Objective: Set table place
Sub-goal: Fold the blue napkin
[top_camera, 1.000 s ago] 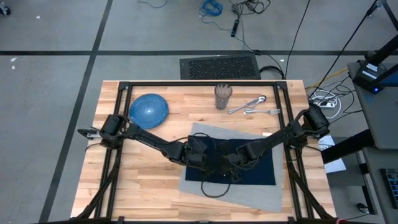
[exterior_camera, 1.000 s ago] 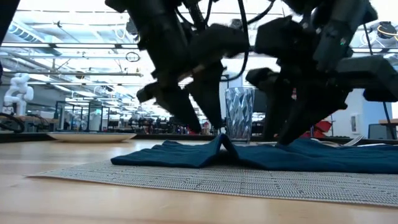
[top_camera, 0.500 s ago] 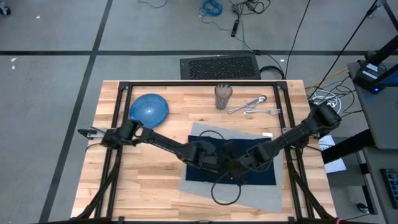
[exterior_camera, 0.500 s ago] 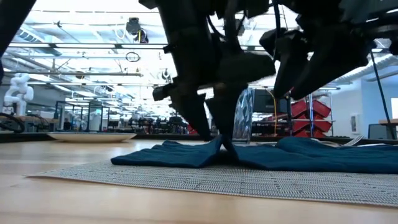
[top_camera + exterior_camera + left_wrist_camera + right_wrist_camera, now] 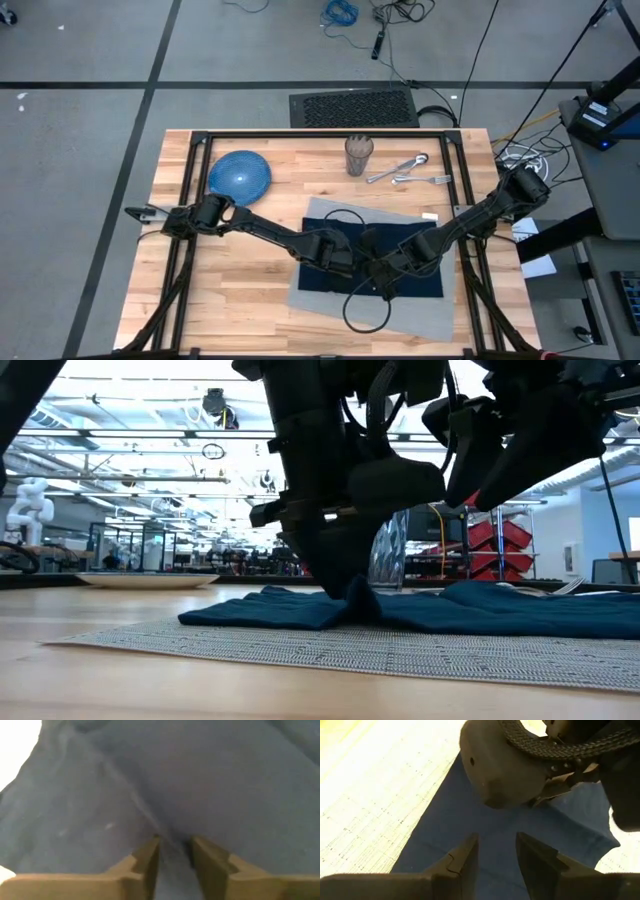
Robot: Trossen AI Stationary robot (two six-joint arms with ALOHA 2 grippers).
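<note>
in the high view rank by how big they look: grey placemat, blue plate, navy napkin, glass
1. grey placemat, largest.
2. navy napkin, though the arms cover part of it.
3. blue plate.
4. glass, smallest.

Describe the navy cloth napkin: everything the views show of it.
The napkin is a dark navy cloth, soft and rumpled, lying spread on the grey woven placemat, which lies on the wooden table. In the low view it lies mostly flat with shallow folds, but one ridge is pinched up where the left gripper has closed on it. The right gripper hangs just above the cloth with its fingers apart, not gripping it. Both arms hide much of it from above.
</note>
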